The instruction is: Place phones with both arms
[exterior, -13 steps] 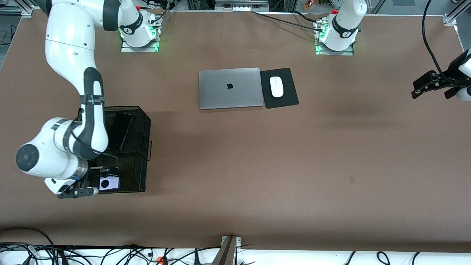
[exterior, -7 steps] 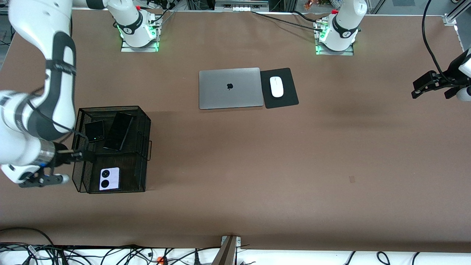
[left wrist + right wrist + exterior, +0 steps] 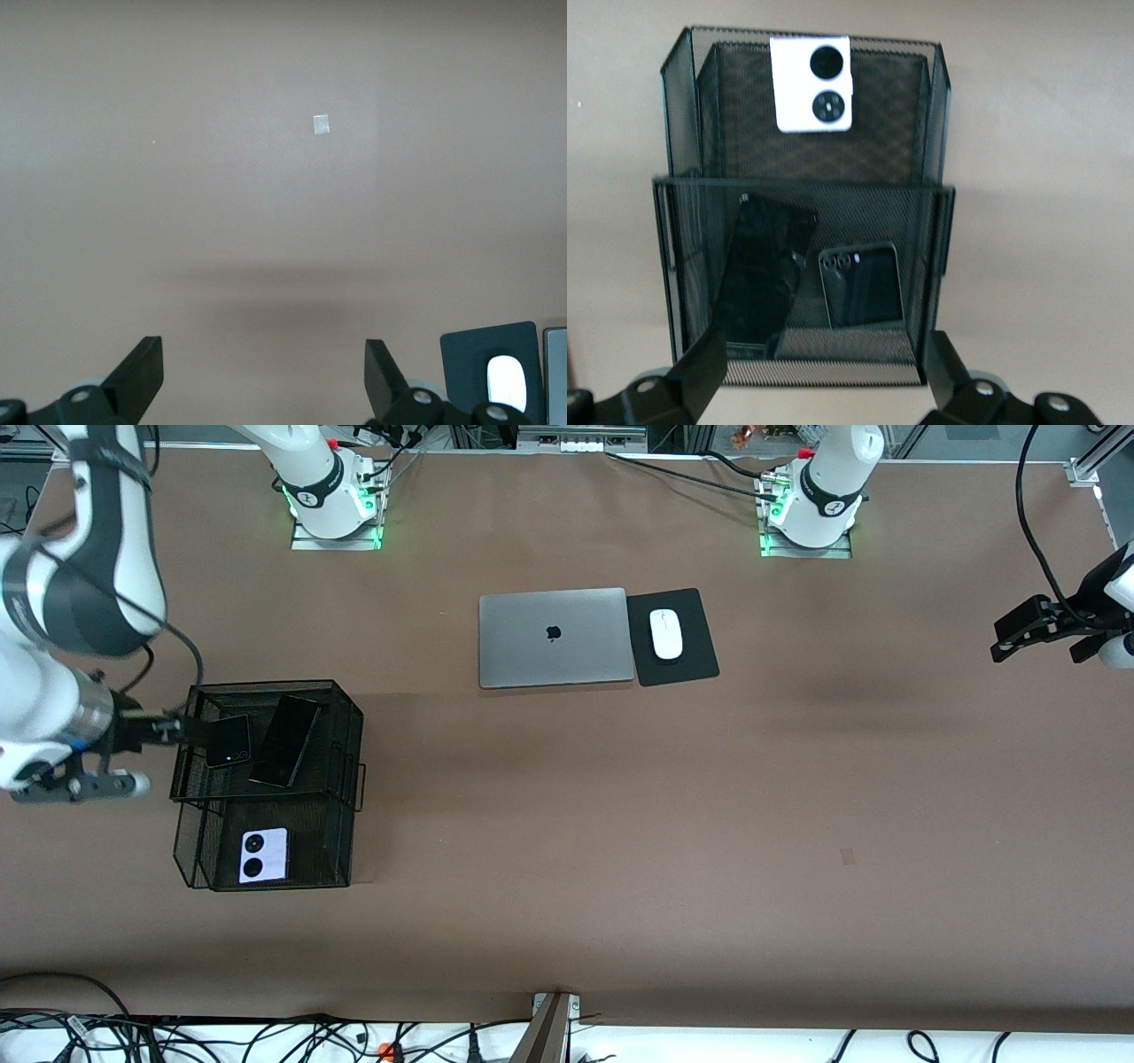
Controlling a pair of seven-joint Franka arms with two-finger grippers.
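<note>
Both claws stand open and empty; the right claw (image 3: 186, 731) hangs at the rim of the black mesh basket (image 3: 347, 779), at the right arm's end of the table, its two fingers (image 3: 704, 367) spread wide in the right wrist view with nothing between them; the left claw (image 3: 1005, 638) waits over bare brown table (image 3: 797, 797) at the left arm's end, fingers (image 3: 142, 372) likewise parted.

All three phones lie in the basket — two in the upper tray, one in the lower compartment; the small black phone (image 3: 228, 740) sits in the upper tray just beside the right claw's tips, and the long black phone (image 3: 285, 740) lies next to it, tilted (whether the two touch I cannot tell); the lavender-white phone (image 3: 264, 856), with its two round black lenses facing up, rests in the lower compartment, nearer to the front camera.

Well apart from the basket, mid-table, a closed grey laptop (image 3: 556, 638) lies beside a black mouse pad (image 3: 687, 664); a white mouse (image 3: 666, 634) sits on the pad.
</note>
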